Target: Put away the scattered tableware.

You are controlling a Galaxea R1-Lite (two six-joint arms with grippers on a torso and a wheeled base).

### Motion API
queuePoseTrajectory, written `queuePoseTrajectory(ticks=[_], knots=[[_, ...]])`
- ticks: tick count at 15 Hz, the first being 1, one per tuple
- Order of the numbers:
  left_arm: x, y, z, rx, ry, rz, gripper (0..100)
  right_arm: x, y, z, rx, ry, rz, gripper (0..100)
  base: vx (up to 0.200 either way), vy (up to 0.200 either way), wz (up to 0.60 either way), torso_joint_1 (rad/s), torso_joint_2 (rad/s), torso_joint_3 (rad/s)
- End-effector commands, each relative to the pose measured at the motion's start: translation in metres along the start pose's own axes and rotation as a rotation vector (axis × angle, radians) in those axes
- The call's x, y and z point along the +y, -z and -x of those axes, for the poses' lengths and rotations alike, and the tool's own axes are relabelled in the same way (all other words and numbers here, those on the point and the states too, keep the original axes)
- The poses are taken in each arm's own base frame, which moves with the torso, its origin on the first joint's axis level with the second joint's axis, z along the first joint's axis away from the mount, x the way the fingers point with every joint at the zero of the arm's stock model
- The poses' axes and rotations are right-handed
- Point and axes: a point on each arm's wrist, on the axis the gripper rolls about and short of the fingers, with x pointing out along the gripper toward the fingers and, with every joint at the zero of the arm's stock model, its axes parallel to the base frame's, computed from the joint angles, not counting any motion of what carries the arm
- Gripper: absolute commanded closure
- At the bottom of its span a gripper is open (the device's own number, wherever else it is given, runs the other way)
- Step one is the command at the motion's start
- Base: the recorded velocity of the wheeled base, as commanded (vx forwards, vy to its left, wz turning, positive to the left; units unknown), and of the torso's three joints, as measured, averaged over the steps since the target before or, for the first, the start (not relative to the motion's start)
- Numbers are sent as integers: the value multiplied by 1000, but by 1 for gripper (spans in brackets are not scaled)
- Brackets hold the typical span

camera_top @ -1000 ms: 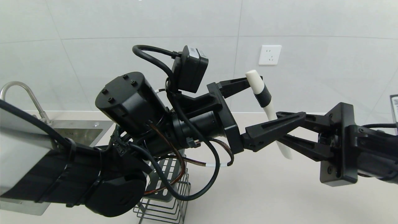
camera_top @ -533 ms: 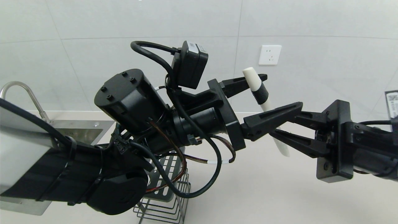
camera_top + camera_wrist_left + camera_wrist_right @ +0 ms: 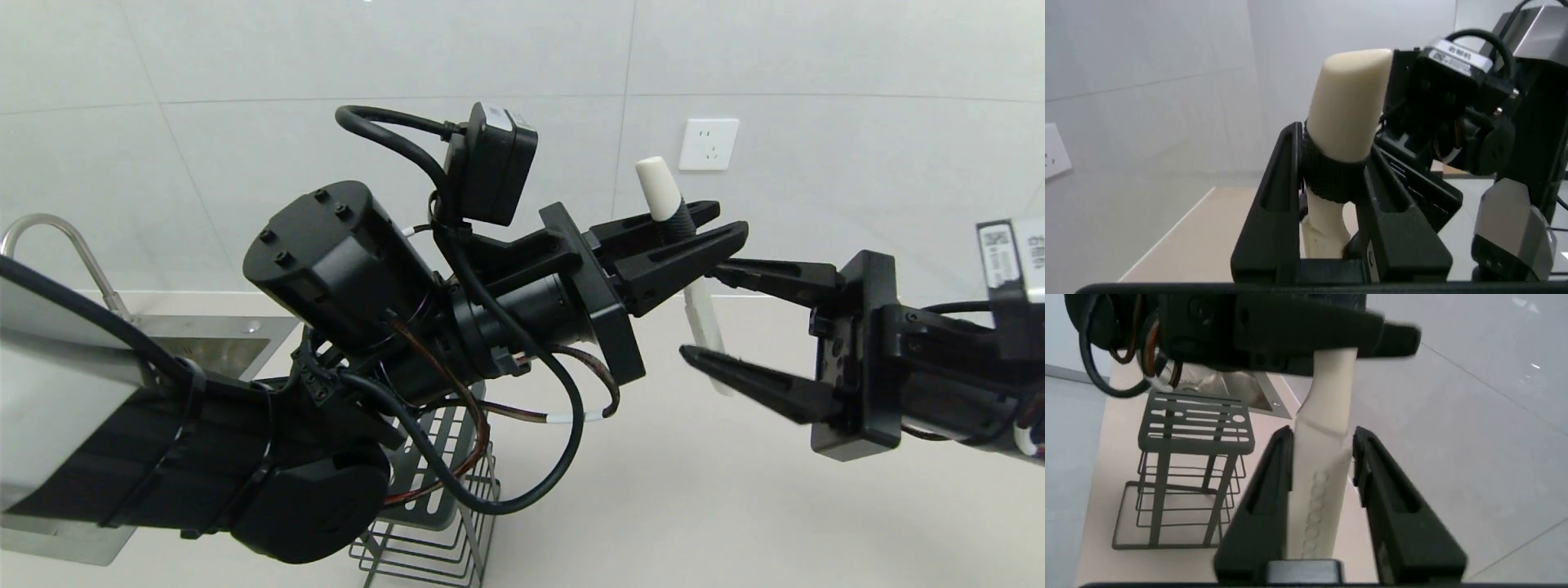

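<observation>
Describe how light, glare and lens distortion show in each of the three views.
Head view: even, soft light; the wall's tile joints bow, a wide-angle bend. Left wrist view: the white utensil looks pale and bright against the dark left pincer. Right wrist view: small glare spots on the wall tiles.
</observation>
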Motion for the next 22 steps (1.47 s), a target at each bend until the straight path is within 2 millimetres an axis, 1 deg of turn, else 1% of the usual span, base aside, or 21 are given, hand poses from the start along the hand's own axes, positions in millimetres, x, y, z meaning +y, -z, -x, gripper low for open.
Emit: queuePoseTrajectory(ticks=[1, 3, 5, 6, 7, 9, 10, 11, 14, 16, 20, 21, 22], knots=[[1, -2, 1, -6, -11, -3, 100, 6, 8, 4, 31, -13, -20, 0, 0, 0, 0, 0, 0, 0], [3, -4, 3, -8, -21, -8, 100, 12, 7, 15, 32, -4, -16, 0, 0, 0, 0, 0, 0, 0], [4, -5, 4, -17, -72, -12, 100, 21, 6, 44, 54, 45, -2, 0, 0, 0, 0, 0, 0, 0], [4, -6, 5, -19, -82, -14, 100, 25, 4, 55, 58, 70, 6, 0, 0, 0, 0, 0, 0, 0], [2, -6, 8, -22, -88, -15, 100, 30, 1, 77, 63, 135, 28, 0, 0, 0, 0, 0, 0, 0], [0, -3, 12, -21, -88, -16, 100, 42, -6, 102, 49, 211, 59, 0, 0, 0, 0, 0, 0, 0], [0, -2, 13, -17, -90, -14, 100, 46, -8, 109, 44, 229, 69, 100, 0, 0, 0, 0, 0, 0], [1, -2, 17, -25, -97, -26, 100, 58, -13, 126, 31, 285, 111, 100, 0, 0, 0, 0, 0, 0], [7, -3, 25, -44, -119, -51, 100, 74, -18, 147, 13, 376, 181, 100, 0, 0, 0, 0, 0, 0], [4, -8, 28, -66, -115, -64, 100, 79, -27, 154, -11, 425, 234, 100, 0, 0, 0, 0, 0, 0], [-3, -23, 38, -83, -119, -77, 100, 96, -42, 171, -76, 527, 297, 100, 0, 0, 0, 0, 0, 0], [-5, -27, 40, -90, -119, -83, 100, 103, -43, 175, -83, 555, 318, 100, 0, 0, 0, 0, 0, 0], [-7, -30, 43, -94, -118, -85, 100, 111, -39, 178, -85, 566, 328, 100, 0, 0, 0, 0, 0, 0]])
